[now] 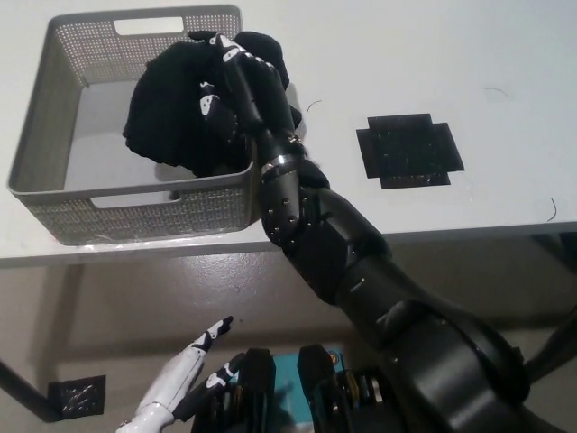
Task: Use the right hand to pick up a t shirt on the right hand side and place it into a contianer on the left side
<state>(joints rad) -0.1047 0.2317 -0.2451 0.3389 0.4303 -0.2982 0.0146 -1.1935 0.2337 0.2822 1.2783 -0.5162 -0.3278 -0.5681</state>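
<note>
shirt [171,126]: black wad hung inside the bin [54,99], right half, prob low so it drops in clean
right hand [230,77]: fingers clamped on shirt, over bin's right half
left hand [194,374]: idle w/ fingers spread, well below bin

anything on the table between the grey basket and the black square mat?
Only the black right arm: in the head view its forearm crosses that stretch, right hand on the black t-shirt in the grey basket. The table beside the black square mat is otherwise bare.
</note>
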